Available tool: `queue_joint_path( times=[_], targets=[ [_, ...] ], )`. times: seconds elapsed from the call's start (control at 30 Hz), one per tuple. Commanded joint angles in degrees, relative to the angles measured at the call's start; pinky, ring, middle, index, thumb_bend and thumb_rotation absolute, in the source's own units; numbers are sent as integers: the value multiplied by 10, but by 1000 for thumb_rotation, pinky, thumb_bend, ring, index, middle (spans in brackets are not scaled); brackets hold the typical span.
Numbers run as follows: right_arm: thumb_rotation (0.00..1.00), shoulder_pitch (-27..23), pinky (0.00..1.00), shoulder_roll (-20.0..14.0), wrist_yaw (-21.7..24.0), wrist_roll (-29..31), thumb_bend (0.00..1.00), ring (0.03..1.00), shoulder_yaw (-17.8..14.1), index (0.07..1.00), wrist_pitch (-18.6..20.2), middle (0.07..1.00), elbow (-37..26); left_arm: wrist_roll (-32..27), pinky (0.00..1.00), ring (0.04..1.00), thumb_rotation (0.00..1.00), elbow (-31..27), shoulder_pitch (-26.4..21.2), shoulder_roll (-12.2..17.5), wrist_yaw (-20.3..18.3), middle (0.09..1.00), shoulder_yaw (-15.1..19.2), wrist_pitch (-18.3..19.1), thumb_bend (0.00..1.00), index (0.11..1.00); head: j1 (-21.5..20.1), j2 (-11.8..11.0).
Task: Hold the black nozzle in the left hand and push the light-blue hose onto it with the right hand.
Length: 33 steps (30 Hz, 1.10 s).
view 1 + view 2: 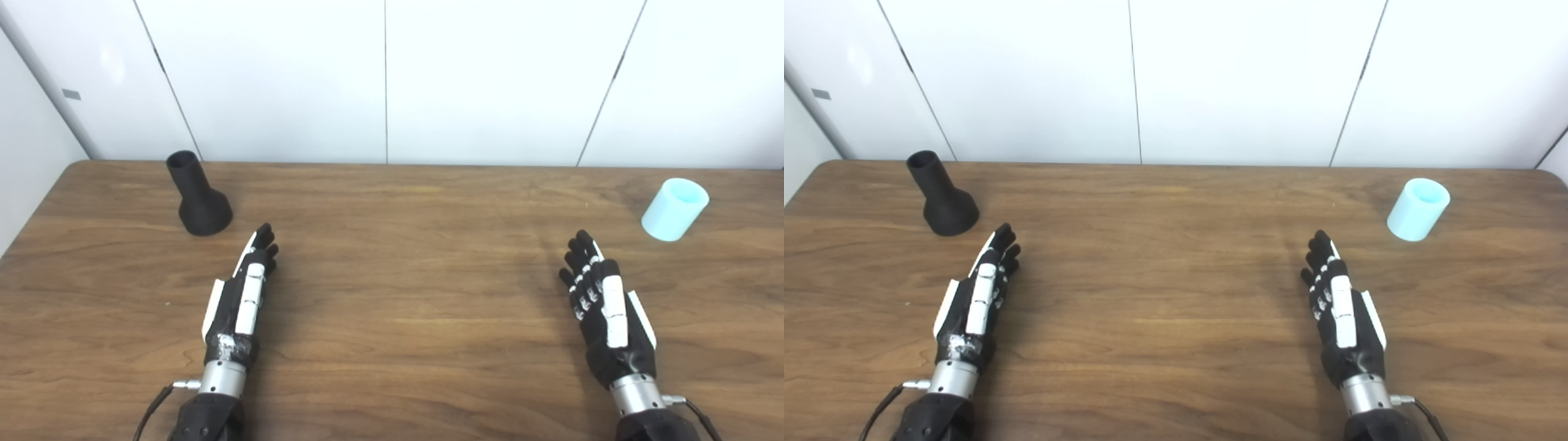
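Two parts wait at opposite far corners of the wooden table (392, 294), and each hand has its own part just ahead of it. The black nozzle (197, 195) stands upright on its wide flared base near the far left, narrow open neck up and leaning slightly away, a little beyond and to the left of the left hand (240, 300). That hand holds nothing, its fingers stretched forward and lying close together, with the tips near the nozzle's base but not touching it. The light-blue hose (675, 209), a short tube, stands on end at the far right with its open mouth up, ahead and to the right of the right hand (603, 309), which is likewise empty with straight fingers. So the left hand is the natural one to reach the nozzle first, probably closing around the neck.
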Motion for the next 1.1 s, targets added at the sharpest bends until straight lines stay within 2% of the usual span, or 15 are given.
queue_joint_path(
  times=[0.0,0.13,0.4,0.53,0.7,0.9,1.0,1.07],
  targets=[
    [975,-9,998,-2,3,2,499,1000,0,980,-7,997,-21,-3,975,979,886,10,7,3,-7,984,-3,6,456,973,1,1],
    [973,-6,1000,0,-2,-11,498,1000,5,980,-3,996,-27,3,987,989,913,-13,13,5,-5,988,-6,20,462,973,1,-8],
    [980,-2,988,-2,-7,-33,513,992,8,971,18,983,-40,-2,994,998,911,-18,13,11,-9,999,-3,26,434,987,0,-2],
    [989,0,985,1,-6,-33,504,990,9,969,23,982,-46,5,986,994,931,-40,18,10,-8,997,-8,38,445,984,1,-3],
    [979,3,995,3,-5,-29,504,993,10,971,42,984,-69,-2,998,999,913,-60,22,10,-8,999,-5,65,446,991,0,7],
    [980,1,988,4,-4,-29,508,989,10,974,51,984,-73,11,996,1000,926,-54,18,15,-8,997,-8,57,442,987,-2,3],
    [968,0,972,4,-7,-35,511,981,9,965,47,976,-69,15,992,985,932,-50,17,15,-8,994,-13,51,462,981,9,-1],
    [962,-1,985,2,1,-16,499,990,3,971,45,983,-68,10,994,982,905,-56,17,7,-3,991,-14,64,457,974,33,-5]
  ],
)
